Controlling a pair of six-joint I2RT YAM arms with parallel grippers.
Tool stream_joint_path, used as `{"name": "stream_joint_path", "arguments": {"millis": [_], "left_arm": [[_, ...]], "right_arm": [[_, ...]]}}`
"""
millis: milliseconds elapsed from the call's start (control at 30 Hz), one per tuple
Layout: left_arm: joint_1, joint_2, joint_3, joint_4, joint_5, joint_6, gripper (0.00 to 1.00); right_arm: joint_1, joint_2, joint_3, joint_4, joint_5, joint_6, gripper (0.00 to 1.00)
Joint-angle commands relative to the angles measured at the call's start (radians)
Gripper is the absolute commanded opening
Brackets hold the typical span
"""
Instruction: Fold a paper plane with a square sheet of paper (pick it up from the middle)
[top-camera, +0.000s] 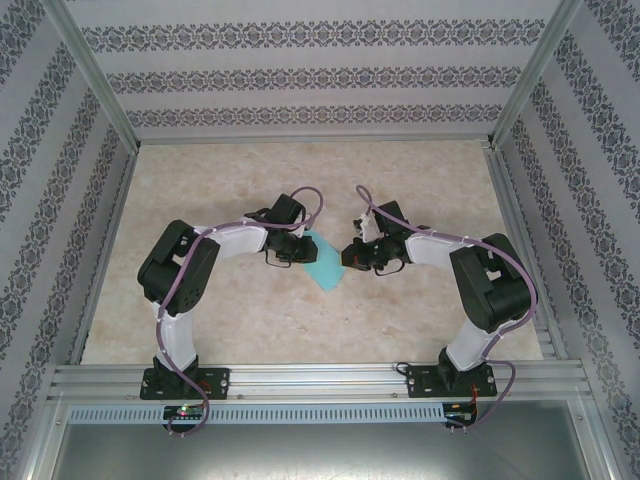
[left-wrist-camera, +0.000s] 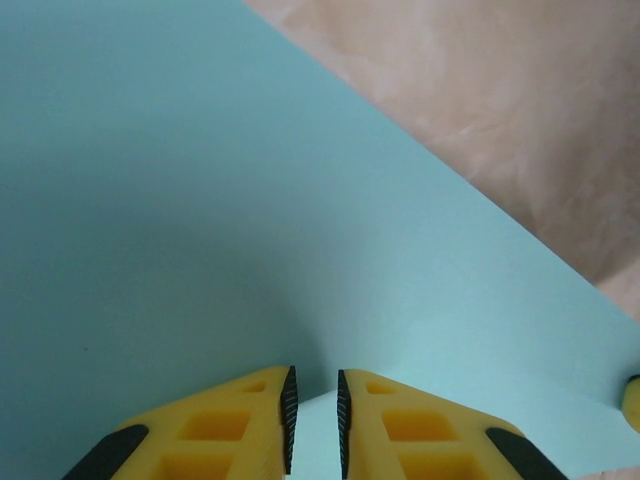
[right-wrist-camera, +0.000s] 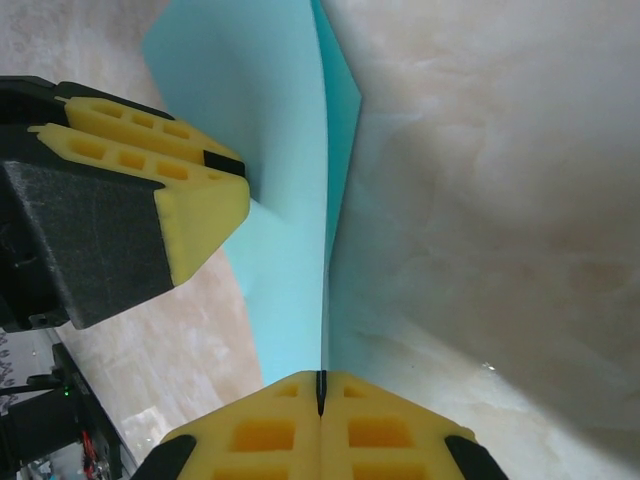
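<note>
i count one sheet of paper (top-camera: 325, 266), though folded as it is i can't rule out a second. one table (top-camera: 250, 320). two arms, left arm (top-camera: 180, 275) and right arm (top-camera: 490, 280); two grippers, left gripper (left-wrist-camera: 314, 385) and right gripper (right-wrist-camera: 321, 380).

A beige marbled table (top-camera: 300, 320) is shown across the frame's middle, edged below by an aluminium rail (top-camera: 300, 378). Whether the teal sheet of paper (top-camera: 324, 262) at centre touches it cannot be told.
</note>
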Motion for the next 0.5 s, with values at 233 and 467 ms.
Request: {"name": "stream_joint_path", "arguments": {"millis": [233, 467], "left_arm": [[0.016, 0.023, -0.069, 0.007, 0.028, 0.022, 0.20], [0.044, -0.012, -0.128, 0.078, 0.063, -0.008, 0.18]], "right_arm": [[0.070, 0.017, 0.056, 0.043, -0.013, 0.035, 0.07], [0.106, 0.065, 0.063, 0.121, -0.015, 0.091, 0.09]]}}
